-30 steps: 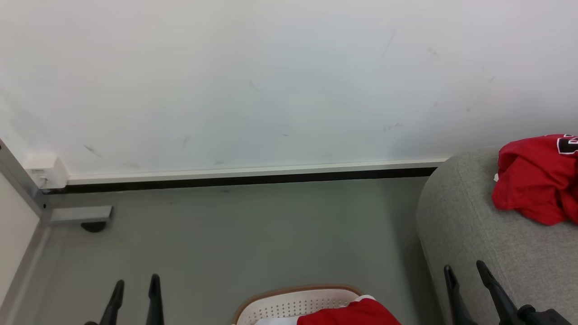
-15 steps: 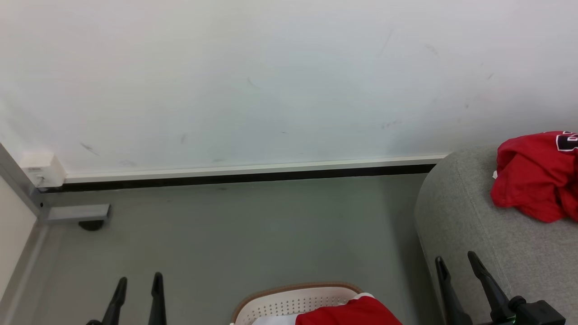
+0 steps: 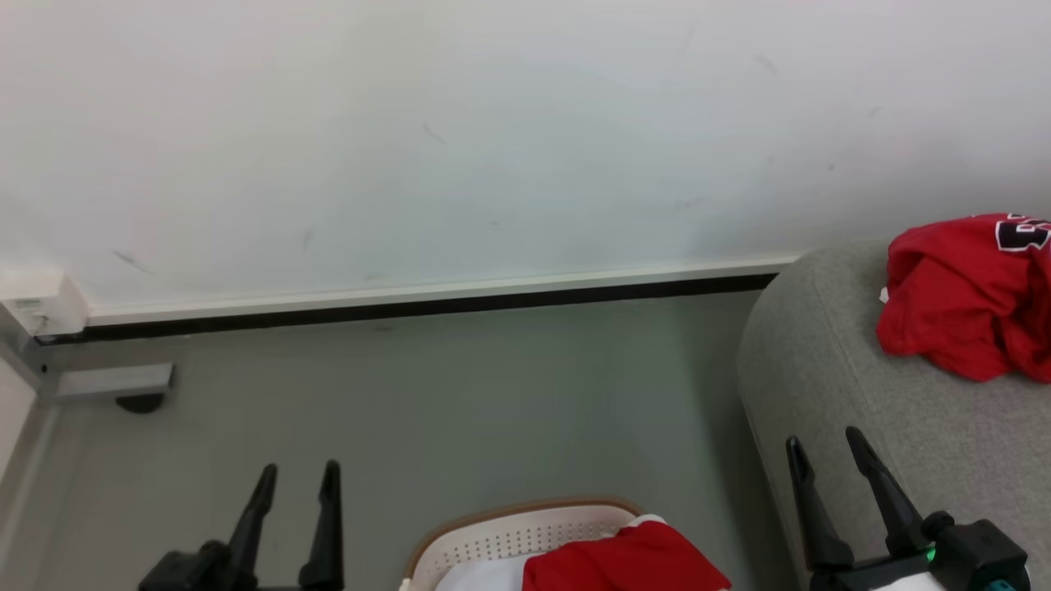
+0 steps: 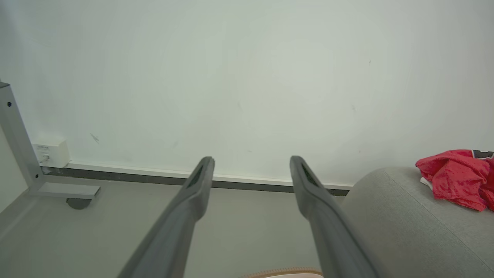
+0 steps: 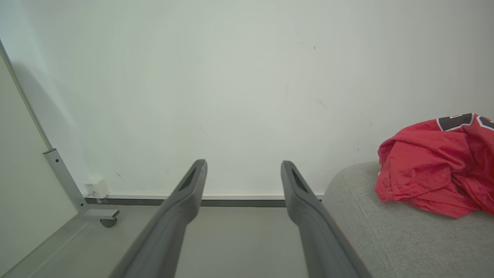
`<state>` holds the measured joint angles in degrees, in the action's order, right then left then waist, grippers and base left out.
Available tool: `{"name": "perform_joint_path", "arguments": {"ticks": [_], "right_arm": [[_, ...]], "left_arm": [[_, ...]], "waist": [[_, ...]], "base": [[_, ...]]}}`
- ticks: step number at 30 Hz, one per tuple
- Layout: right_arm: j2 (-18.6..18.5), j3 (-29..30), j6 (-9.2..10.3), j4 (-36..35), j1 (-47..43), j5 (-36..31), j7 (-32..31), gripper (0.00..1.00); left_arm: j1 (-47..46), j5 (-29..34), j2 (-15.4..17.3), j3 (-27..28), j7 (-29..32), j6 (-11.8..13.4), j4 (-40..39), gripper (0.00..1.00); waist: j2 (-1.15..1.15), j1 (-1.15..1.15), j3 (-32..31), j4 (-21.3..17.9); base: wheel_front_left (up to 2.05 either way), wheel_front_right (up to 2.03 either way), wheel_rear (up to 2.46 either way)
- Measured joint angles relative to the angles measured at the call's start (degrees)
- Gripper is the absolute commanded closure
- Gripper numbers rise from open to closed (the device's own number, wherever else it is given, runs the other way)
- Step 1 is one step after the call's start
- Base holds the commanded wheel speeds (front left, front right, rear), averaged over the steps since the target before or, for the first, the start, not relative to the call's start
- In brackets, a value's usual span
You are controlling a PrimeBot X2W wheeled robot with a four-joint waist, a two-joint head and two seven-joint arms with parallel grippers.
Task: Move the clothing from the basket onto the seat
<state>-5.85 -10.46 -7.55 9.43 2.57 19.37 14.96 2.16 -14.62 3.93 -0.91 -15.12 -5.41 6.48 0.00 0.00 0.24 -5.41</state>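
The white perforated basket [image 3: 509,546] with a brown rim sits on the floor at the bottom centre, and red clothing [image 3: 624,562] with white trim lies in it. More red clothing [image 3: 961,304] with black numerals is bunched on the grey seat [image 3: 829,377] at the right, also seen as clothing [image 5: 428,170] on the seat [image 5: 359,208]. My left gripper [image 3: 297,474] is open and empty, left of the basket. My right gripper [image 3: 823,441] is open and empty, over the seat's rounded front edge. Both point at the wall.
A white wall [image 3: 493,139] with a dark baseboard [image 3: 410,310] stands behind a bare grey floor [image 3: 460,402]. At the far left a metal frame leg with a castor [image 3: 135,402] and a small white box [image 3: 37,304] stand near the wall.
The head camera has shifted, so the scene sits a little further up and to the left in view. Both grippers reach further into the picture, the left one most; both stay open.
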Motion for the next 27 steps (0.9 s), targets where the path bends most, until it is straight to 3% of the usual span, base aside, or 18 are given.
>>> {"name": "perform_joint_path", "arguments": {"ticks": [13,21,27], "right_arm": [[-0.22,2.05,0.0,-1.93,7.53,-1.98,0.01,0.0],[0.67,4.24,0.0,-4.35,13.25,-3.0,0.01,0.0],[1.57,7.06,0.0,-6.58,17.29,-3.93,0.01,0.0]], "left_arm": [[-12.9,0.26,1.09,-10.5,1.41,-1.88,9.53,0.0],[-21.23,-0.07,3.65,-16.72,3.22,-1.99,16.04,0.0],[-27.76,-1.66,5.86,-24.85,4.93,-2.12,19.84,0.0]], "waist": [[0.0,0.01,7.93,-3.04],[0.0,0.02,14.87,-5.46],[0.0,0.01,20.96,-7.08]], "base": [[0.0,0.0,0.0],[0.0,0.0,0.0],[0.0,0.0,0.0]]}}
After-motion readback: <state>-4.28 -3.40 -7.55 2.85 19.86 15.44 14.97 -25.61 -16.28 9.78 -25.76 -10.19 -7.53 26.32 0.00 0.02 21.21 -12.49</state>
